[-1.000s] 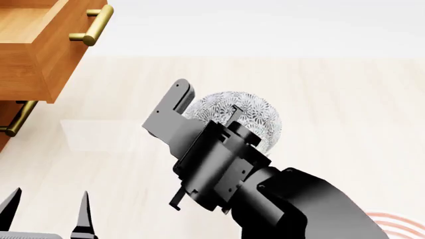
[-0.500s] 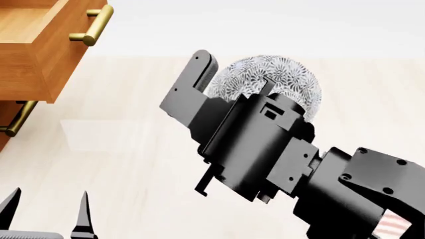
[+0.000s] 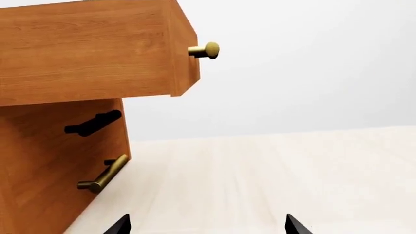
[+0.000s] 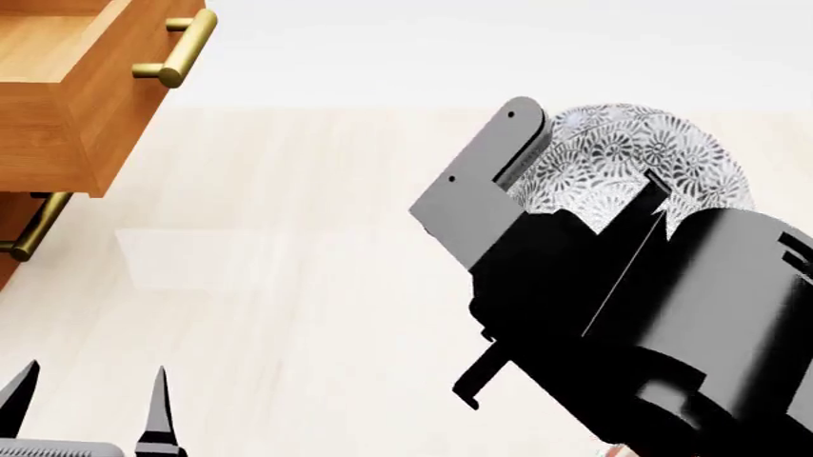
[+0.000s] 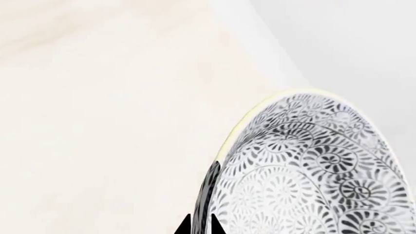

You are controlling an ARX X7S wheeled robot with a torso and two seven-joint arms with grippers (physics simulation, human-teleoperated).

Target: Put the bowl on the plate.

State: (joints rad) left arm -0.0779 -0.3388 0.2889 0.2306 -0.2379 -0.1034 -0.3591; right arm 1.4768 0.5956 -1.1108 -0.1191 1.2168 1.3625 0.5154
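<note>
The bowl (image 4: 635, 162), white with a dense grey-black floral pattern, is held up off the pale surface at the right of the head view. My right gripper (image 4: 540, 143) is shut on its rim, with one grey finger on the near outside of the wall. In the right wrist view the two black fingertips pinch the bowl's pale rim (image 5: 224, 146), and my right gripper (image 5: 200, 226) has the wall between them. My left gripper (image 4: 89, 400) stays low at the bottom left, open and holding nothing (image 3: 208, 226). The plate is hidden behind my right arm.
A wooden cabinet (image 4: 51, 114) stands at the far left with its top drawer pulled out and a brass handle (image 4: 178, 48) sticking out to the right. The left wrist view shows the same cabinet (image 3: 58, 146) and a lower brass handle (image 3: 104, 178). A pale wood surface (image 4: 254, 286) lies below.
My right arm has carried the bowl up and to the right, nearer the head camera. The plate's red-ringed edge at the bottom right is now covered by the arm. The left gripper has not moved.
</note>
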